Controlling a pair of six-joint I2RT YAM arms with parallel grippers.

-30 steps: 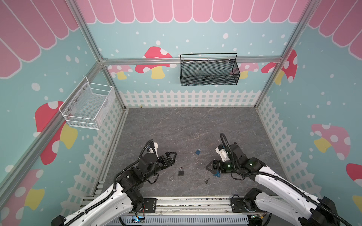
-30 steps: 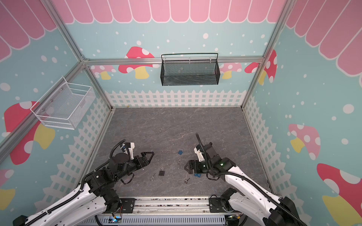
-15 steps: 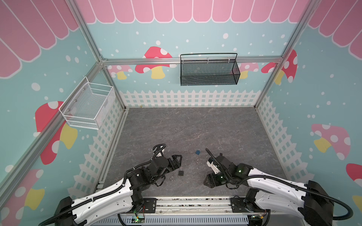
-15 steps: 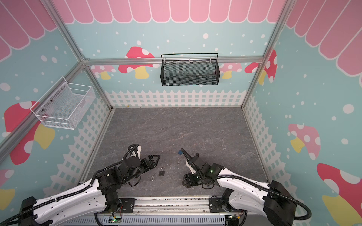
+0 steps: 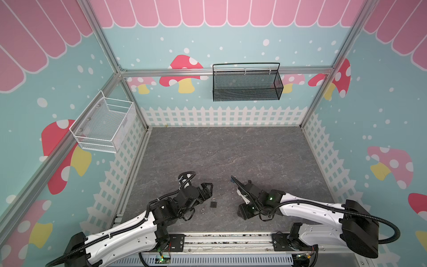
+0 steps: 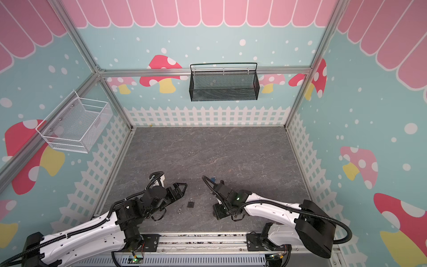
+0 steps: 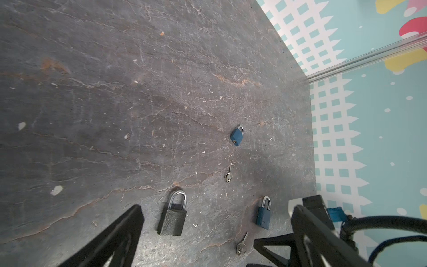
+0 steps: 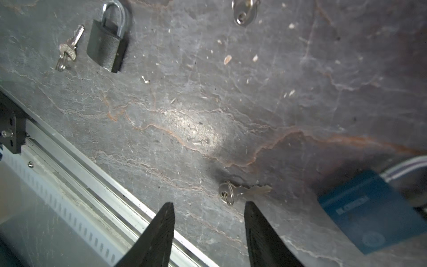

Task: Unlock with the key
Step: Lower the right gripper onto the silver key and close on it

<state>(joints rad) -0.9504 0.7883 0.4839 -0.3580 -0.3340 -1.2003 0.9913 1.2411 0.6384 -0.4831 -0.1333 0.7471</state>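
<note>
Right wrist view puts the right gripper [image 8: 209, 204] low over the grey floor [image 8: 277, 92]. Its jaws are about half apart with nothing between them, where a second ago they stood wide. Since then that arm has dropped and drawn back toward the front rail [image 8: 69, 161], and the left gripper has barely moved and is still held well above the floor. The left gripper [image 7: 217, 207] is spread wide and empty, with the black padlock [image 7: 172, 218] lying just ahead, between its two fingers.

The key [image 8: 242, 191] is small and silvery and lies flat on the floor with a little ring through its head. Its blade points toward the blue padlock [image 8: 374, 212] just beside it. It sits right in front of the right gripper's fingertips, nearer one finger than the other, and I can't see any contact.

From above, the key and the blue padlock are both hidden under the right arm. The blue padlock runs off the edge of the right wrist view, with its shackle blurred and its lettering unreadable. A second key [image 8: 67, 49] lies beside the black padlock. A third key [image 8: 245, 11] is cut off at the frame edge. The far padlock [image 7: 236, 136], also blue, barely peeks out behind the right arm's cable in a top view [image 6: 213, 178].
</note>
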